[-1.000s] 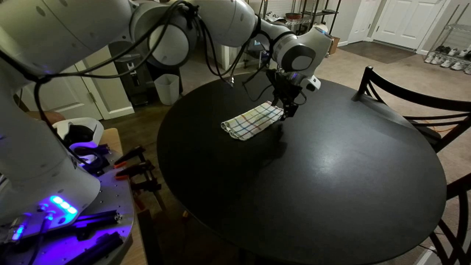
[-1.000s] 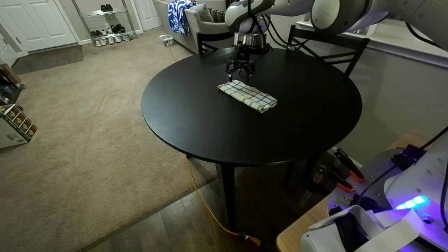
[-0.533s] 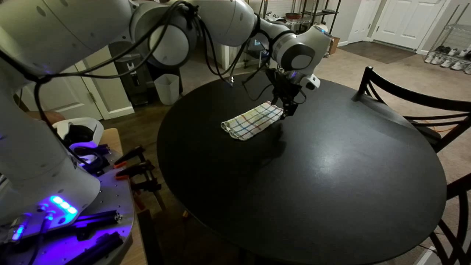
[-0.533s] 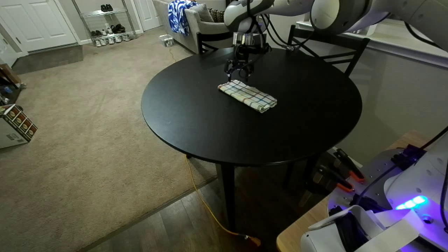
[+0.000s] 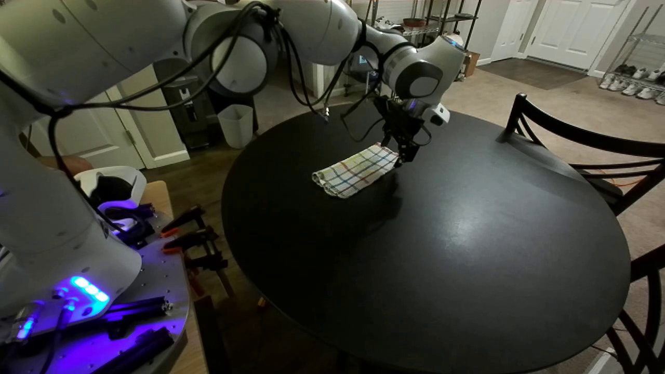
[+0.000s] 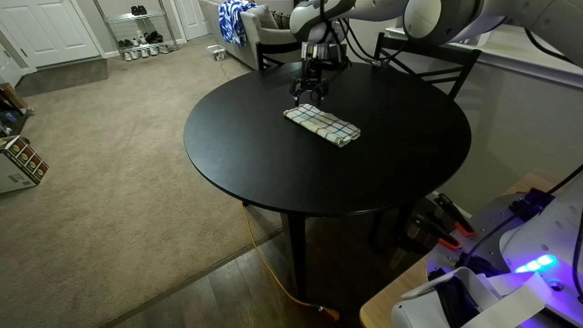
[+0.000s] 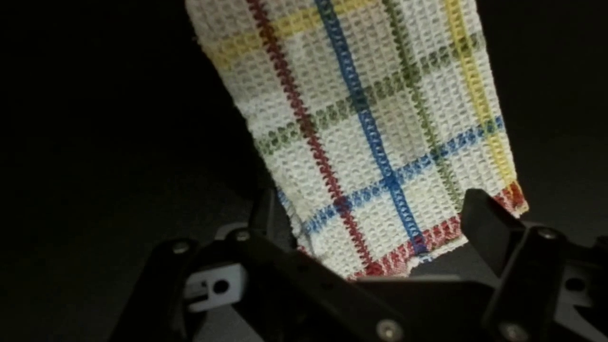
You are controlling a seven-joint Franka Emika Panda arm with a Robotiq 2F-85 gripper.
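A folded checked cloth, white with red, blue, green and yellow stripes, lies on a round black table. The cloth also shows in an exterior view and fills the upper middle of the wrist view. My gripper is open and empty, just above the cloth's red-edged end. In the wrist view one finger stands beside the cloth's left edge, and the other finger overlaps the red edge near its right corner. The gripper also shows over that end in both exterior views. Whether the fingertips touch anything is unclear.
Dark chairs stand at the table's edge. Loose cables hang along the arm. Clamps and a white headset are by the robot base. A grey bin stands on the floor behind the table.
My gripper has shifted very slightly to the left in both exterior views, staying open over the cloth's end. The cloth has not moved.
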